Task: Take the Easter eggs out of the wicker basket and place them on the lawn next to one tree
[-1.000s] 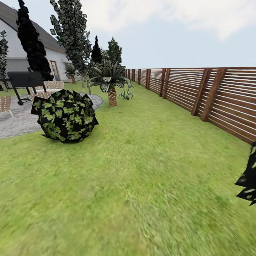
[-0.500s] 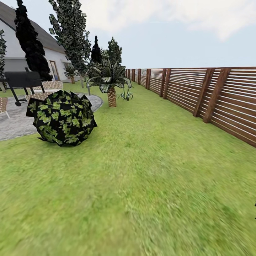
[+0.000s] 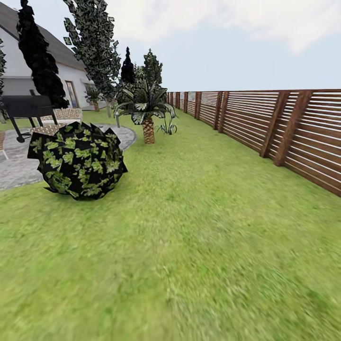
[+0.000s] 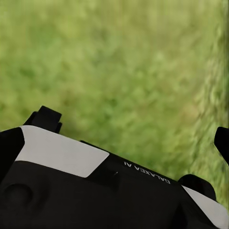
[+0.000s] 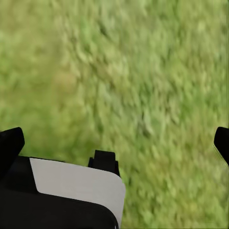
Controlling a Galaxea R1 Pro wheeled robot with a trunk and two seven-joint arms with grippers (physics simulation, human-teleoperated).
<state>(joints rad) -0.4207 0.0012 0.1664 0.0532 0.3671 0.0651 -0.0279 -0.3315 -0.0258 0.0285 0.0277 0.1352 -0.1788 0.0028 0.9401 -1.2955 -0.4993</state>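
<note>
1. We see the lawn [image 3: 199, 246], short blurry green grass, filling the lower frame.
2. A brown slatted fence [image 3: 265, 121] runs along the right; a round, leafy bush [image 3: 78, 161] sits at left beside grey paving [image 3: 14, 166].
3. Our left gripper [image 4: 131, 138] reads "GALAXEA AI" on its black-and-white body.
4. Both the left and right gripper [image 5: 117, 138] hang over grass, fingers spread, holding nothing.

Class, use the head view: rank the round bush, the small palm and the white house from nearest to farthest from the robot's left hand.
1. Round bush: nearest, on the left, at the edge of the grass.
2. Small palm: farther back, left of centre.
3. White house: farthest, at the far left behind the tall trees.
</note>
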